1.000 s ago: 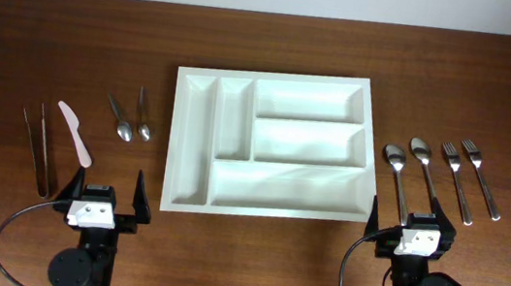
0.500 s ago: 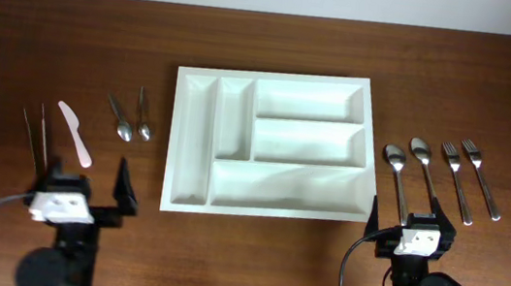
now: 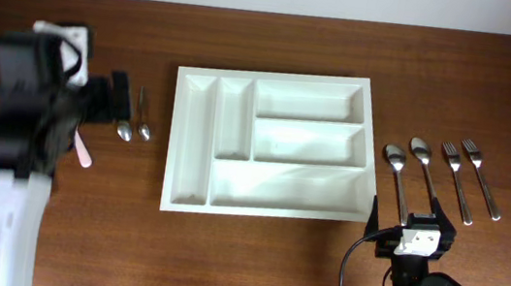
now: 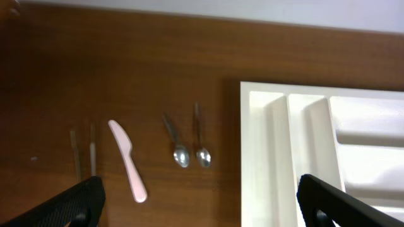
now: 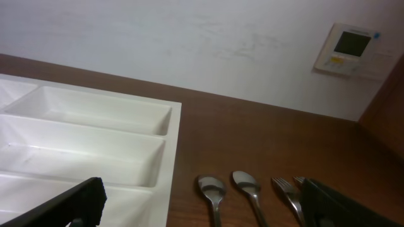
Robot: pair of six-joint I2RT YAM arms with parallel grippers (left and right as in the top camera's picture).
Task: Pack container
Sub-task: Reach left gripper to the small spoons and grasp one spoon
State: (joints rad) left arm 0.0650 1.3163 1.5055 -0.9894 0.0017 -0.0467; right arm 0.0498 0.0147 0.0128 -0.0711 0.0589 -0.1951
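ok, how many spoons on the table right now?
4. Two small spoons lie left of the container; two larger spoons lie right of it, beside the forks. None in the container. The left arm may hide others.

Overhead: my left arm, blurred, hides the two thin rods and most of the pink knife, 9 o'clock. Left wrist: container cropped at 3 o'clock. Right wrist: spoons, fork cropped at 6 o'clock.
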